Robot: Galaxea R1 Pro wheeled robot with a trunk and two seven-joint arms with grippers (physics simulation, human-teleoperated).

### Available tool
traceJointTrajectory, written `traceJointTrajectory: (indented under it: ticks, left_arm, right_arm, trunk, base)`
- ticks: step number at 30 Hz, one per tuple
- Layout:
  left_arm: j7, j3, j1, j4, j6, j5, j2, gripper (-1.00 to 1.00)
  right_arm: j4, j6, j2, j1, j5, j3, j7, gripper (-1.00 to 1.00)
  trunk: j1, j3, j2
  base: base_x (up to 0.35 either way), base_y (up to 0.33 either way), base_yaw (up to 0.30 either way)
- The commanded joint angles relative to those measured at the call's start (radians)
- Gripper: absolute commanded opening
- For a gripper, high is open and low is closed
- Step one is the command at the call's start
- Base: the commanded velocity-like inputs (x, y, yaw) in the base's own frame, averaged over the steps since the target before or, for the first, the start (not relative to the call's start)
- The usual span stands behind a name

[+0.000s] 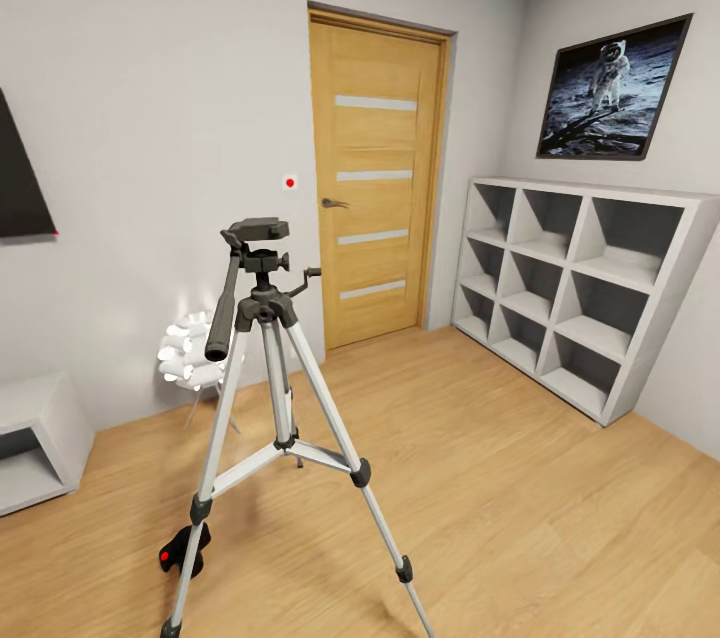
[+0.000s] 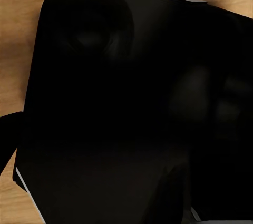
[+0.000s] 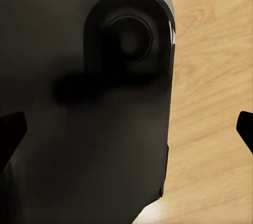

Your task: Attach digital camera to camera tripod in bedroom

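The camera tripod (image 1: 268, 388) stands closest, upright on the light wood plank floor (image 1: 500, 478) of the bedroom, its three silver legs spread wide and its black head level and bare on top. A long black pan handle (image 1: 222, 308) slopes down from the head toward the near side. At the foot of the nearest leg lies the digital camera (image 1: 183, 550), a small black lump on the planks with a red round button showing, partly hidden behind that leg.

Behind the tripod, a white spiky lamp (image 1: 190, 350) glows against the wall. The wooden door (image 1: 375, 183) is shut, with a red dot on the wall beside it. White cube shelves (image 1: 575, 293) run along the right-hand wall beneath a framed astronaut picture (image 1: 612, 90). A low white cabinet (image 1: 35, 438) sits at the far left under a dark panel (image 1: 20, 183).

From the right wrist view, two dark fingertips (image 3: 10, 132) sit far apart with nothing between them, above a big black rounded body (image 3: 79, 103) and the plank floor. From the left wrist view a similar black body (image 2: 126, 103) is so near that I cannot tell how that gripper stands.
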Motion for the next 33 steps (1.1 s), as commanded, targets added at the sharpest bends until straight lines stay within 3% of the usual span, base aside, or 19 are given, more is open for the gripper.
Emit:
traceJointTrajectory:
  ticks: [1,21,33]
  left_arm:
    - [0.001,0.0,0.0,-0.001,-0.001,0.004,0.0,1.0]
    - [0.001,0.001,0.0,-0.001,-0.001,0.004,0.0,1.0]
    - [0.001,0.0,0.0,-0.001,-0.001,0.004,0.0,1.0]
  right_arm:
    - [0.0,-0.002,0.0,0.0,0.001,0.001,0.0,1.0]
    - [0.0,-0.005,0.001,0.0,0.001,0.001,0.0,1.0]
    - [0.0,-0.006,0.001,0.0,0.001,0.001,0.0,1.0]
  trunk:
    - [0.0,-0.001,0.0]
    - [0.0,-0.001,0.0]
    - [-0.046,0.037,0.084]
  base:
    - [0.0,0.0,0.0]
    - [0.0,0.0,0.0]
    - [0.0,0.0,0.0]
